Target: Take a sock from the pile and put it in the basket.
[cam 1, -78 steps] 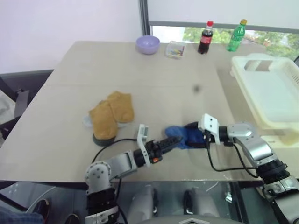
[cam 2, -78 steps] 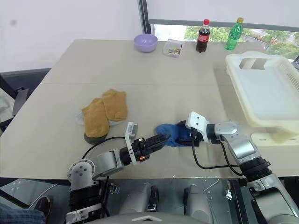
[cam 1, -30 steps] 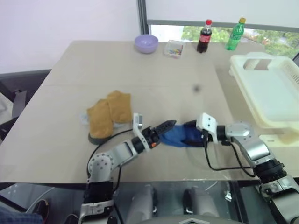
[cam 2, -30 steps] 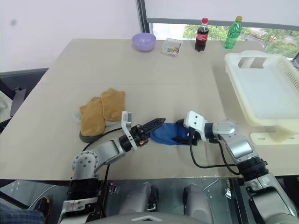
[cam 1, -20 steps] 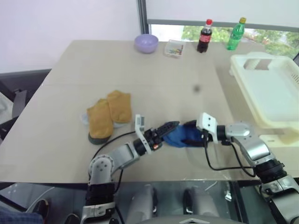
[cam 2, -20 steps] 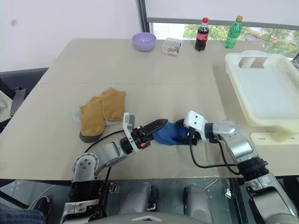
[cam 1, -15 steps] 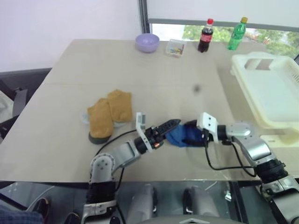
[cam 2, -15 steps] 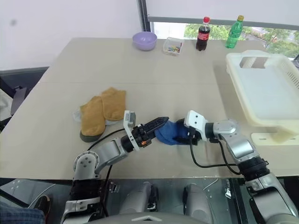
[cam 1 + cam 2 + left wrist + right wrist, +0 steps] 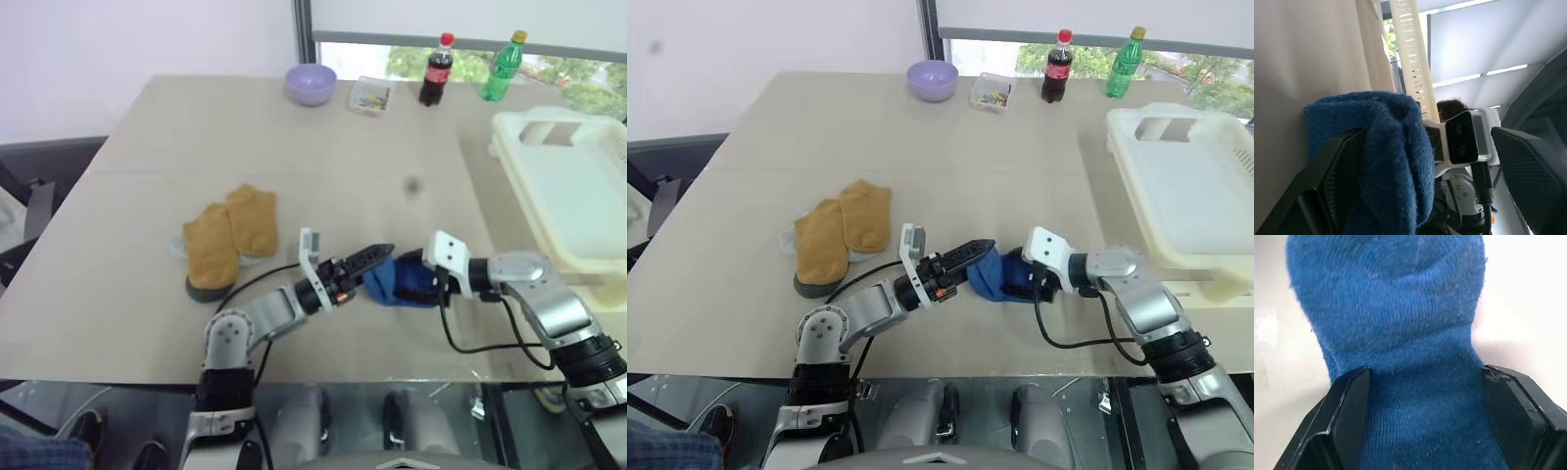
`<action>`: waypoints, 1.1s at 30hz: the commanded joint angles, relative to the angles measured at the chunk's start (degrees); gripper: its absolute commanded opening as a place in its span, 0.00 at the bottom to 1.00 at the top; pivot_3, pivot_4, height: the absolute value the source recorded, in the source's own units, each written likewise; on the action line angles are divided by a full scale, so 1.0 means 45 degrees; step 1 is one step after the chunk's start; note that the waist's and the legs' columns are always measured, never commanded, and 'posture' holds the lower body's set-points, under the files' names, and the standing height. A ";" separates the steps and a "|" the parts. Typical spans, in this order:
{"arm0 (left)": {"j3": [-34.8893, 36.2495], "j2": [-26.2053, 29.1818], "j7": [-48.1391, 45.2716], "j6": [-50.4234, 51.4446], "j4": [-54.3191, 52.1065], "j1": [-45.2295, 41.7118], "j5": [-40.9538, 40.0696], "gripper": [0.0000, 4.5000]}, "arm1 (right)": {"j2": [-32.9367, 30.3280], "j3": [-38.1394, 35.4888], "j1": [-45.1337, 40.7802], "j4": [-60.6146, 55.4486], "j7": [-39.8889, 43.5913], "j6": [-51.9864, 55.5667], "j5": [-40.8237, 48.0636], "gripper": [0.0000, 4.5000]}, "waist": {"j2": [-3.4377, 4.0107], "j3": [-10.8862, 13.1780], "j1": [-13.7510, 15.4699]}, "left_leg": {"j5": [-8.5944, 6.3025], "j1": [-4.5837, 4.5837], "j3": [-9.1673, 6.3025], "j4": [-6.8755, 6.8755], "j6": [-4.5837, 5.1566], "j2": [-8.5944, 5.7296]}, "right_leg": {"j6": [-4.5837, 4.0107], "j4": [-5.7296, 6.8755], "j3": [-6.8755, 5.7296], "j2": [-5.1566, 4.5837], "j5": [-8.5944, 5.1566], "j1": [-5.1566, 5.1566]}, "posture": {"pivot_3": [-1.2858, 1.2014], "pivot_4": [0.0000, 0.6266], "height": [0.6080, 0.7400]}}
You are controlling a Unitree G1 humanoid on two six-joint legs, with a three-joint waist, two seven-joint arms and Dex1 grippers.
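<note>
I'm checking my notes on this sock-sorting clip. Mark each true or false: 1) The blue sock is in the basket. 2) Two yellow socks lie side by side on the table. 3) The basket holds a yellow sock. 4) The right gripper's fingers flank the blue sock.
1) False: the blue sock is over the table, between the left gripper and the right gripper.
2) True: the yellow socks lie together.
3) False: the basket looks empty.
4) True.
</note>
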 commanded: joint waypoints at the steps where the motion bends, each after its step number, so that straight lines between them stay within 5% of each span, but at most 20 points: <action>1: -0.0082 -0.0170 -0.0267 -0.0055 0.0062 -0.0324 -0.0039 0.98 | -0.0539 -0.0537 0.0124 -0.1063 0.0069 0.0605 0.0292 0.81 | 0.0010 0.0010 0.0027 | 0.0001 -0.0010 -0.0010 0.0000 0.0000 -0.0006 | 0.0000 -0.0006 -0.0018 0.0036 0.0000 0.0000 | 0.52 0.24 0.95; 17: -0.1045 -0.0912 -0.0730 0.0591 0.1285 -0.1901 0.0729 0.98 | -0.3433 -0.3845 0.1979 -0.3577 0.0342 0.3273 0.2566 0.81 | -0.0003 0.0058 0.0119 | 0.0002 -0.0021 -0.0059 0.0002 0.0002 -0.0015 | 0.0067 -0.0054 -0.0125 0.0080 0.0027 0.0045 | 0.52 0.24 0.95; 25: -0.1711 -0.1337 -0.1930 0.0476 0.2851 -0.2784 0.2711 0.98 | -0.3085 -0.4986 0.2391 -0.4598 -0.0604 0.5928 0.4660 0.81 | -0.0005 0.0059 0.0116 | 0.0002 -0.0019 -0.0071 0.0005 0.0002 -0.0015 | 0.0070 -0.0054 -0.0131 0.0091 0.0027 0.0051 | 0.52 0.24 0.95; 33: -0.1448 -0.1744 -0.2714 0.0380 0.3435 -0.3045 0.3773 0.98 | -0.1092 -0.4916 0.1504 -0.4592 -0.3531 0.8833 0.5948 0.81 | -0.0004 0.0058 0.0134 | 0.0002 -0.0019 -0.0079 0.0013 0.0004 -0.0014 | 0.0071 -0.0049 -0.0134 0.0087 0.0030 0.0054 | 0.52 0.24 0.95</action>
